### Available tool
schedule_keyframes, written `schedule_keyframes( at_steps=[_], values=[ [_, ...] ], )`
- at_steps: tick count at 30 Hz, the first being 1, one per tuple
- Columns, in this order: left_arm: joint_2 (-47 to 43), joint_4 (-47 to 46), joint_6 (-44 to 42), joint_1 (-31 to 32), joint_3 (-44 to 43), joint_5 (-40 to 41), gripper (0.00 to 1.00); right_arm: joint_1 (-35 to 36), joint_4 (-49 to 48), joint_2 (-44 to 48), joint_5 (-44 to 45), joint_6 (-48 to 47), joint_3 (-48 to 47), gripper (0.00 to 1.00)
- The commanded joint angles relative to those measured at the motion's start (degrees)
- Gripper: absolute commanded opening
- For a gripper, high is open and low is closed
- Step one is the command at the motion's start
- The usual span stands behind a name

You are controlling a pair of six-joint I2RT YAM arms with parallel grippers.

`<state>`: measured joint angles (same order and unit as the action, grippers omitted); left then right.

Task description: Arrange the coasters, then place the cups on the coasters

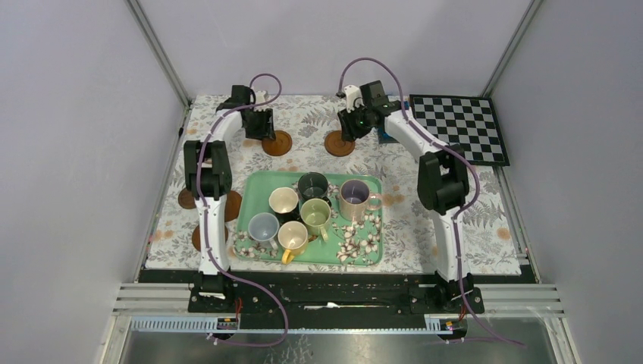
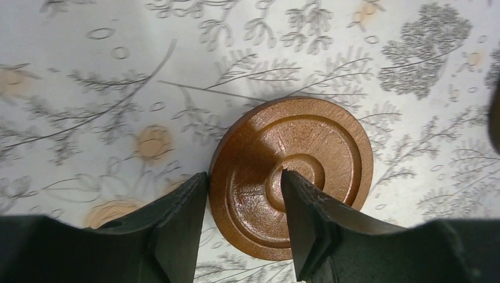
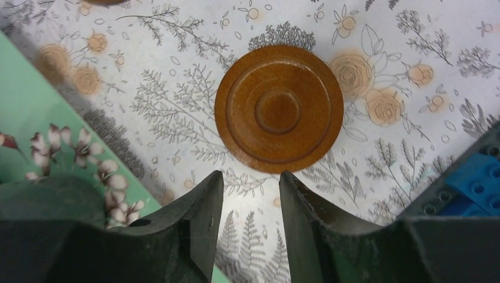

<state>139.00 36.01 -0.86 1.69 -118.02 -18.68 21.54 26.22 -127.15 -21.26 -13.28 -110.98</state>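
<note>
Two brown coasters lie on the floral cloth at the back. My left gripper [image 1: 259, 125] [image 2: 244, 177] stands astride the left coaster [image 1: 277, 142] [image 2: 306, 132], one finger at its outer rim, the other over its centre dimple; the disc lies flat. My right gripper [image 1: 355, 127] [image 3: 250, 174] hovers just short of the right coaster [image 1: 339, 144] [image 3: 278, 109], jaws narrowly apart with nothing between them. Cream [image 1: 283, 200], dark green [image 1: 312, 184], pinkish-beige [image 1: 354, 199], olive [image 1: 315, 214], pale blue [image 1: 263, 226] and yellow [image 1: 293, 236] cups stand on the green tray [image 1: 318, 260].
Three more coasters [image 1: 186, 199] [image 1: 233, 205] [image 1: 197, 237] lie at the left, partly hidden by the left arm. A chessboard [image 1: 459, 125] sits at the back right. A blue block [image 3: 477, 183] on a dark plate lies beside the right gripper. The tray's corner [image 3: 23, 118] shows left of it.
</note>
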Motion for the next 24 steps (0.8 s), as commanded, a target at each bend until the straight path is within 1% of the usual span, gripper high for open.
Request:
schedule_keyframes(
  at_steps=[1,5,12,15,19,24],
  values=[
    [2.78,0.64,4.17,2.56,-1.32,-3.42,0.52,1.46,-1.03,-3.97,5.06,-2.39,-5.56,0.46],
    [3.42,0.04,6.24,3.11,-1.71,-3.6,0.54,2.56,-0.7,-6.89,7.83,-4.02,-7.92,0.42],
    [3.99,-0.68,8.67,4.5,-2.31,-3.11,0.59,4.51,1.43,-11.72,12.75,-8.14,-12.39,0.37],
    [4.17,-0.87,9.7,4.63,-2.06,-4.35,0.61,4.9,2.09,-14.09,14.74,-8.71,-15.15,0.34],
    [4.0,-2.35,12.68,5.26,-1.3,-3.48,0.61,5.01,4.12,-16.79,16.5,-10.24,-17.99,0.3],
    [3.16,-5.54,15.71,6.55,0.94,-2.35,0.59,5.0,6.42,-17.24,16.58,-12.4,-16.75,0.24]
  ],
)
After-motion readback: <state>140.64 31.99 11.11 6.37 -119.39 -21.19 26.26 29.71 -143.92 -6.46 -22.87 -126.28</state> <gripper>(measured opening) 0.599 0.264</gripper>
